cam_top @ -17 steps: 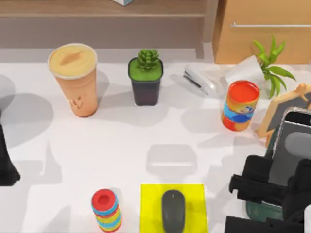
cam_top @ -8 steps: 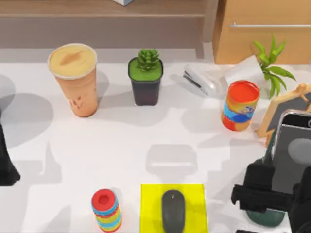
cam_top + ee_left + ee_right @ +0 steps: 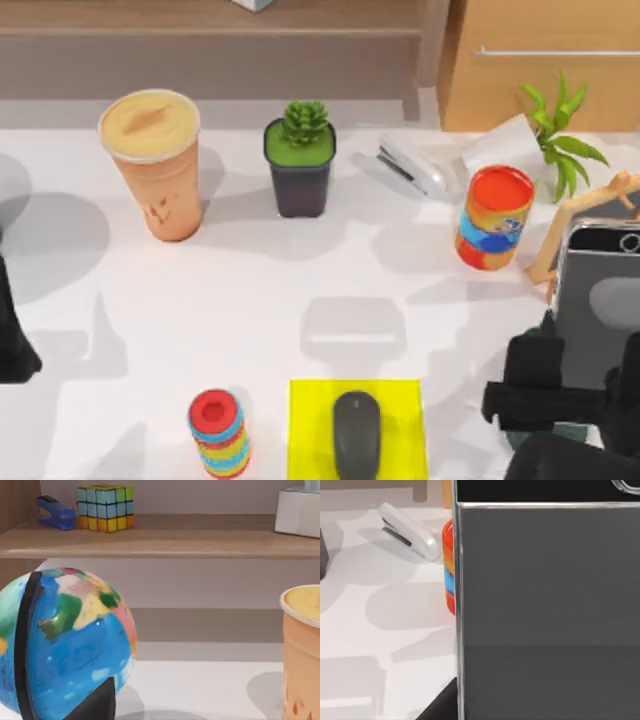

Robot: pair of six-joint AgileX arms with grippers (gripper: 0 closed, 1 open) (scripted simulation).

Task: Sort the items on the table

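Note:
The silver-edged smartphone (image 3: 598,300) stands tilted at the right edge of the table (image 3: 260,300), and my right gripper (image 3: 578,388) is shut on its lower part. In the right wrist view its grey back (image 3: 545,605) is very close. The dark grey mouse (image 3: 357,432) lies on a yellow mat (image 3: 310,430) at the front centre. At the back left stands the tan coffee cup (image 3: 152,165), whose rim (image 3: 302,655) appears in the left wrist view. My left arm (image 3: 10,335) is parked at the left edge.
Along the back stand a succulent in a black pot (image 3: 300,165), a white stapler (image 3: 408,165), a red and blue can (image 3: 493,218) and a wooden easel (image 3: 575,215). A striped ring stack (image 3: 218,432) sits front left. A globe (image 3: 65,665) is near my left wrist.
My right gripper has shifted right and toward the front edge with the smartphone, which now covers the easel's board and stands straighter.

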